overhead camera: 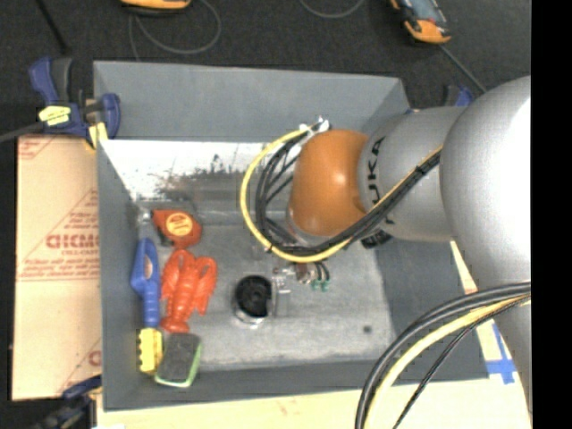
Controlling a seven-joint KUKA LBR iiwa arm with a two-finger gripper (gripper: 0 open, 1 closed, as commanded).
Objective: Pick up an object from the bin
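My gripper (pixel 288 281) hangs low over the middle of the bin floor, mostly hidden under the arm's orange cover. Just left of it, close to or touching it, lies a black round cap-like thing (pixel 252 297) with a silvery rim. Further left lies an orange-red lobster-shaped toy (pixel 186 288). An orange tape measure (pixel 176 226) rests behind the toy, near the back wall.
Along the left wall lies a blue-handled tool (pixel 145 280). A dark grey and green sponge (pixel 172 357) sits in the front left corner. The arm and its cables cover the bin's right and back. Bare floor shows at the front right.
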